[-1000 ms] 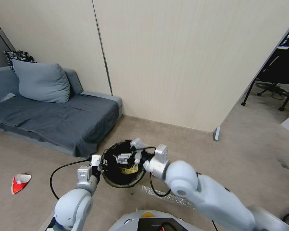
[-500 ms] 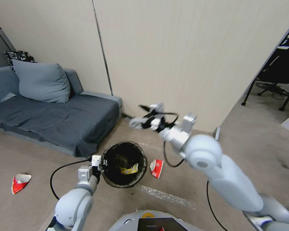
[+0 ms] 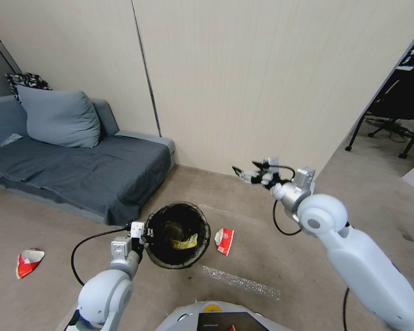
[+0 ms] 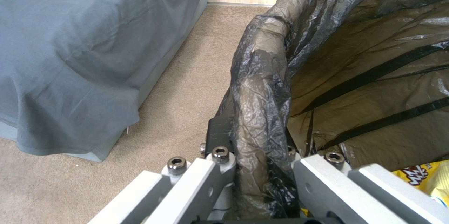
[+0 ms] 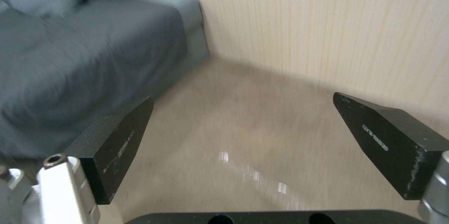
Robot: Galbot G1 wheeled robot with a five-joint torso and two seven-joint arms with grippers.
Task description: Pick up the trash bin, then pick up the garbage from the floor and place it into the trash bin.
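Observation:
The trash bin point(image 3: 206, 227), lined with a dark bag, hangs low in front of me. My left gripper point(image 3: 145, 235) is shut on its near-left rim. In the left wrist view, the left gripper point(image 4: 255, 143) clamps the bag-covered rim point(image 4: 262, 87) from both sides. A yellow wrapper point(image 3: 185, 242) lies inside the bin. Garbage lies on the carpet: one red-and-white wrapper point(image 3: 224, 241) just right of the bin, and another point(image 3: 28, 262) far left. My right gripper point(image 3: 246, 174) is open in the air near the wall, up and right of the bin. The right wrist view shows the right gripper point(image 5: 252, 125) holding nothing.
A grey sofa point(image 3: 78, 170) with a pillow stands close on the left of the bin. A pale panelled wall point(image 3: 244, 92) runs behind. A strip of clear plastic film point(image 3: 239, 280) lies on the carpet near my base. Chair legs point(image 3: 382, 133) stand far right.
My right gripper moved from over the bin's mouth and swung to the right, toward the wall. The red-and-white wrapper beside the bin came into sight. The left gripper and bin stayed put.

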